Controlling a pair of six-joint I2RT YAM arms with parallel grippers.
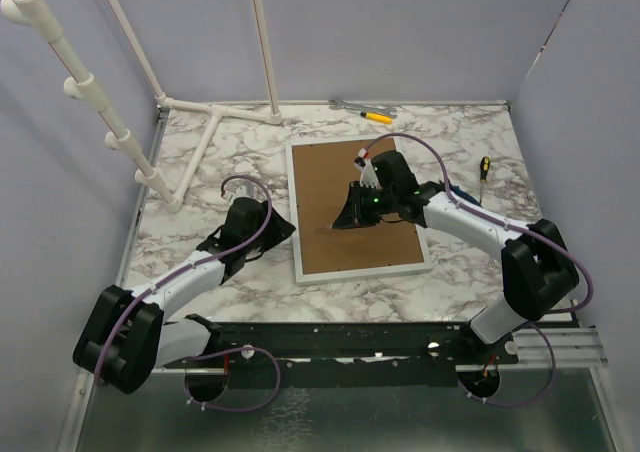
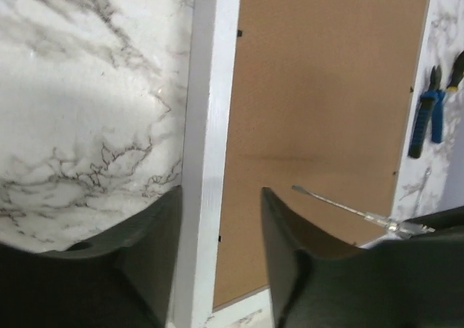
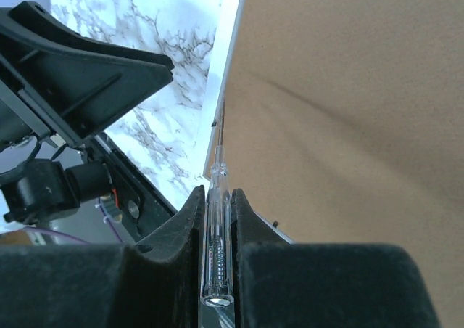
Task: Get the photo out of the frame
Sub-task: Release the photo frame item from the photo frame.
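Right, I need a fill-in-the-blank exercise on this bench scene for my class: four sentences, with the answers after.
1. The frame lies face down, so its ____ backing board faces up.
2. The right pincer is shut on a clear-handled ____.
3. The left pincer stands ____, gripping nothing.
4. The pliers beside the frame have ____ handles.
Missing words: brown; screwdriver; open; blue.
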